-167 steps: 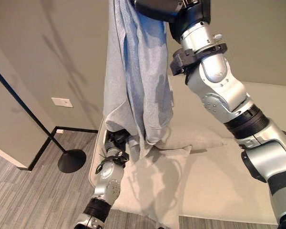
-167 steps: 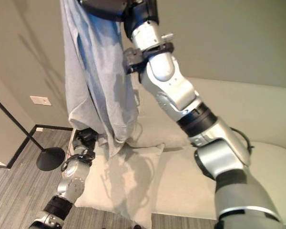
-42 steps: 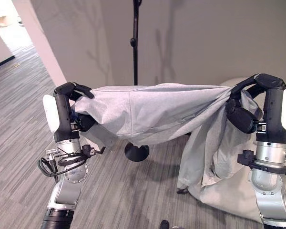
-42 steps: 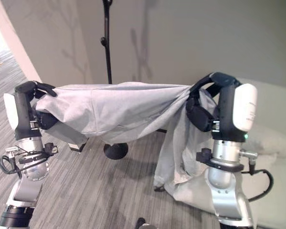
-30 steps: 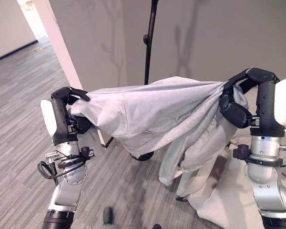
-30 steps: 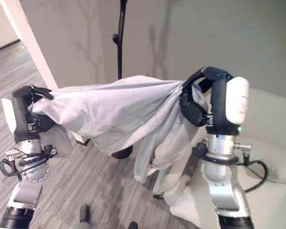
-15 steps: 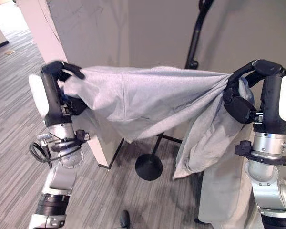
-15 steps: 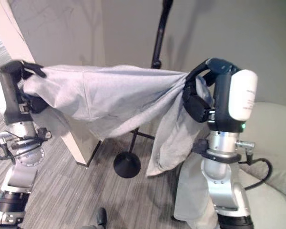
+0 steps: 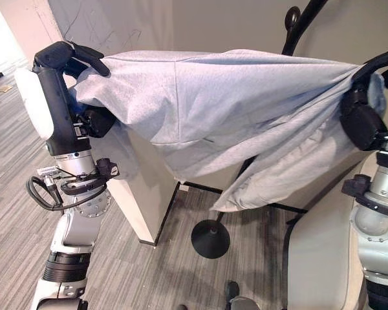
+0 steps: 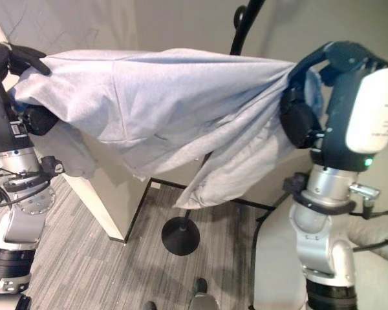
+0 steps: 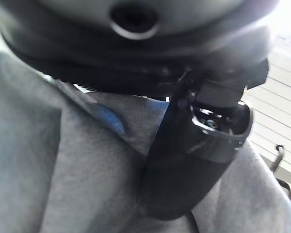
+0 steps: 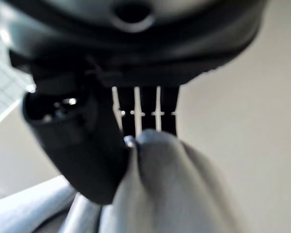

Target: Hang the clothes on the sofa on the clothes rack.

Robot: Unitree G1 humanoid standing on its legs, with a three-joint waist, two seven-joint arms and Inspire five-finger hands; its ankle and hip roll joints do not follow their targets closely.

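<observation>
You have the grey sweatshirt [image 9: 220, 97] stretched out in the air between both raised hands, its long axis running side to side across the view. Your left hand [image 9: 68, 61] is curled over one end of the cloth, fingers hooked across the top edge and thumb [image 11: 194, 160] pressed into the fabric. Your right hand [image 10: 323, 84] is clenched on the other end, where the cloth bunches into a knot between thumb and fingers [image 12: 145, 109]. From that bunch a loose fold hangs down and to the left, ending above the floor. The top edge of the garment is pulled taut between the hands.

Below it, you see the round black base [image 9: 210, 239] of the clothes rack [image 10: 246, 19] on the grey striped floor [image 9: 142, 278], its dark pole rising behind the cloth and curving out above it. A wall corner [image 9: 145, 194] stands just behind the left part of the garment. A pale sofa edge [image 10: 271, 258] shows by your right arm.
</observation>
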